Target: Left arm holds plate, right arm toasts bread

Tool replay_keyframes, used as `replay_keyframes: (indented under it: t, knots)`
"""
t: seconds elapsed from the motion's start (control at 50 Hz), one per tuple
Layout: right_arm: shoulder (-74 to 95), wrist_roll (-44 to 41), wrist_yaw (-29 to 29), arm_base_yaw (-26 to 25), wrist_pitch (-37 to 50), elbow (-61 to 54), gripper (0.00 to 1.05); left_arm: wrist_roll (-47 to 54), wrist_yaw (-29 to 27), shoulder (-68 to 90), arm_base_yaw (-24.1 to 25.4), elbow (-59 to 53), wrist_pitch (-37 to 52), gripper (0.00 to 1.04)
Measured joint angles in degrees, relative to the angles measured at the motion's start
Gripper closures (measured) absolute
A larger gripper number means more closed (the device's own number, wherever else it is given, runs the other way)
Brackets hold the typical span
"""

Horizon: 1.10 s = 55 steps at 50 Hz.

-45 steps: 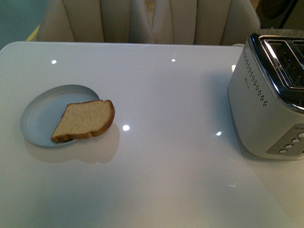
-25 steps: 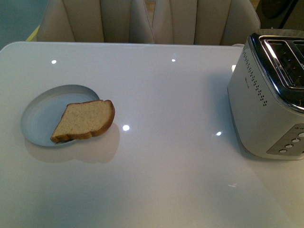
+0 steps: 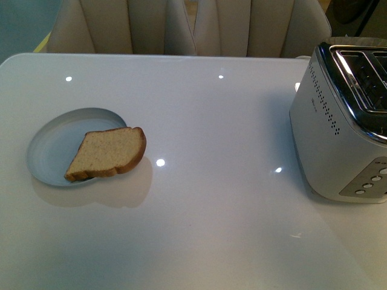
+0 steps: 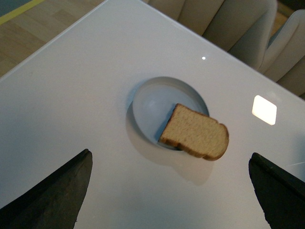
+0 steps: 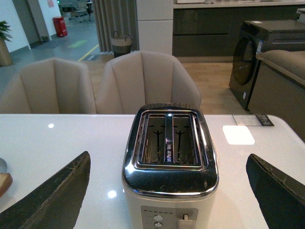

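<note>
A pale blue-grey plate (image 3: 57, 142) lies on the left of the white table. The slice of brown bread (image 3: 109, 153) rests on it, overhanging the rim on the side toward the toaster. No arm shows in the front view. In the left wrist view, my left gripper (image 4: 169, 162) hovers open above the table, short of the plate (image 4: 152, 102) and the bread (image 4: 195, 137), touching neither. My right gripper (image 5: 167, 157) is open with its fingers wide on either side of the toaster (image 5: 167, 191), apart from it. A corner of the bread (image 5: 4, 183) shows at that view's edge.
The white and chrome toaster (image 3: 338, 139) stands at the table's right edge, its two slots empty and its lever and buttons facing me. Beige chairs (image 3: 181, 27) line the far side of the glossy table (image 3: 211, 121).
</note>
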Motion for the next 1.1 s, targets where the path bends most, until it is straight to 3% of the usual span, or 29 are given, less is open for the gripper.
replay_keyframes:
  t: [0.24,0.54,0.86,1.1]
  knots:
    - [-0.02,0.0,-0.02,0.0,0.0,0.0,0.09,5.53,9.4,22.05,5.62,3.32,19.63,0.07]
    - [0.0,0.0,-0.02,0.0,0.0,0.0,0.09,20.11,14.34,63.49,8.39,18.6,43.63,0.07]
    - [0.0,0.0,-0.02,0.0,0.0,0.0,0.09,25.29,17.4,90.23,9.86,30.49,45.75,0.07]
    - [0.0,0.0,-0.02,0.0,0.0,0.0,0.09,26.8,14.95,100.37,10.86,35.17,46.1,0.07]
